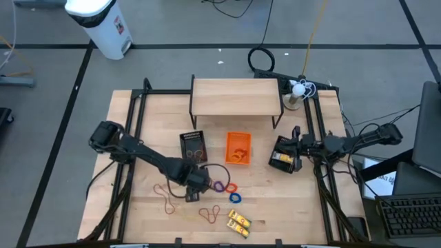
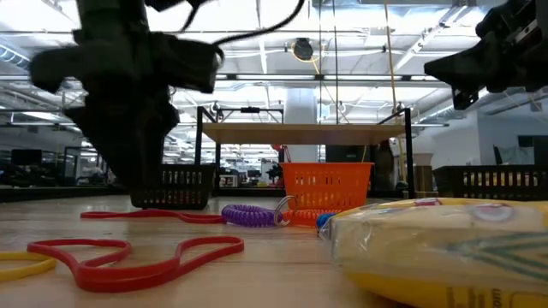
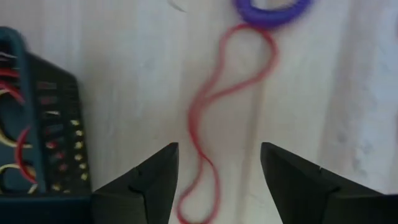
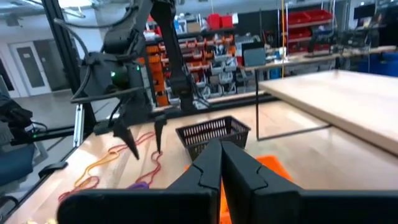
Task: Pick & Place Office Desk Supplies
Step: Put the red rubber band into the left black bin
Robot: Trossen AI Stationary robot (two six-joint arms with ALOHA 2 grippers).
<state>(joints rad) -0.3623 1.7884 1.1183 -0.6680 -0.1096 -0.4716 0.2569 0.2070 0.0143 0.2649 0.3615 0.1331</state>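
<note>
My left gripper hangs open just above the table, pointing steeply down. Its two fingers stand on either side of a thin red rubber band that lies flat on the wood, one end of it by a purple ring. In the high view my left gripper sits between a black mesh basket holding rubber bands and the purple ring. My right gripper is shut and level at the right, by another black basket.
An orange basket stands mid-table in front of a wooden shelf. Red and blue rings, yellow packets and loose rubber bands lie toward the near edge.
</note>
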